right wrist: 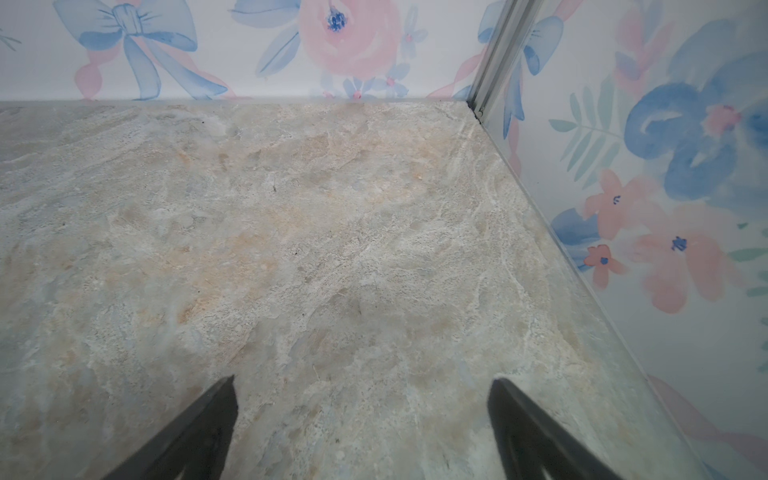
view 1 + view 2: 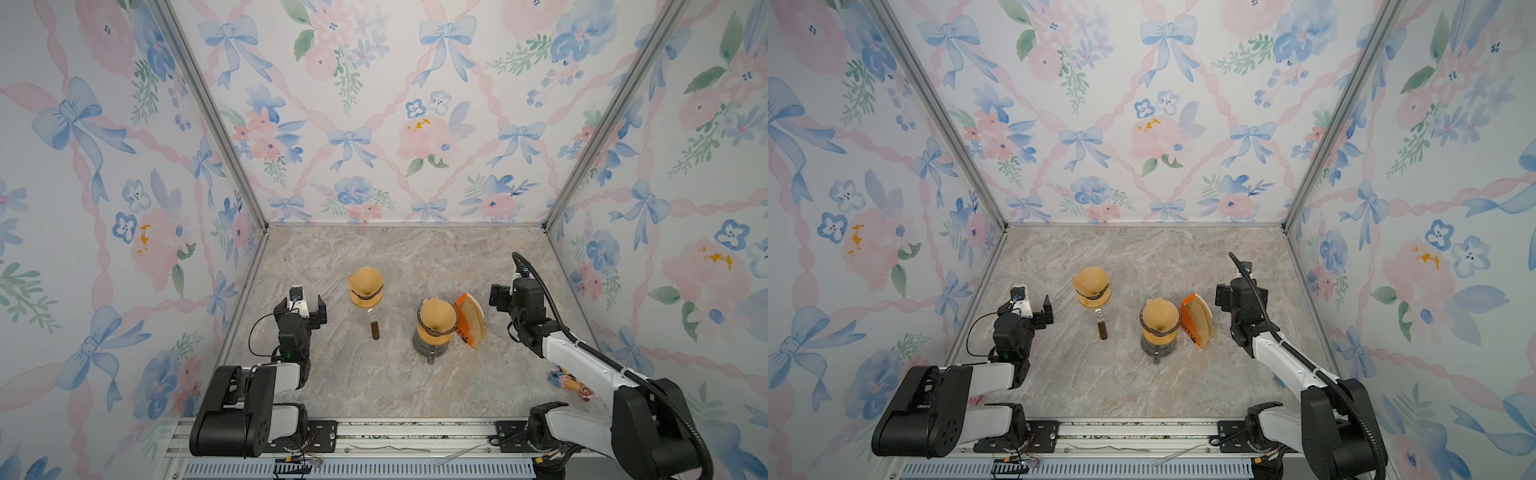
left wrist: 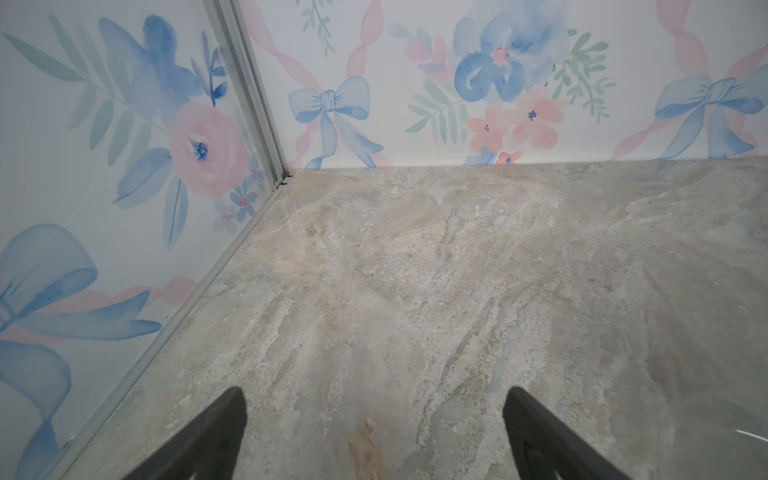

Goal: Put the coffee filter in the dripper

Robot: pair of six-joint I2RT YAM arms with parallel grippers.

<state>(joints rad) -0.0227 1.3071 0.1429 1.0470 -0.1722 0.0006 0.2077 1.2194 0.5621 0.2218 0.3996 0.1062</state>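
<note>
Grey-beige marble-patterned tabletop [image 2: 374, 382]. Left gripper [image 3: 376, 390], right gripper [image 1: 365, 380]: jaws spread wide, empty, over bare table at either side. Clear glass carafe dripper [image 2: 430, 345], centre: tan paper cone filter [image 2: 436, 318] seated inside. Brown-handled dripper [image 2: 365, 297], leftward, likewise filled. Orange filter packet [image 2: 467, 320] leaning just beside the carafe, between it and the right gripper.

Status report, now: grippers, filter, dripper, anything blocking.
Left gripper open, empty; right gripper open, empty. Brown filter seated in carafe dripper; second filtered dripper left of it. Filter pack upright beside carafe, nothing blocking.
</note>
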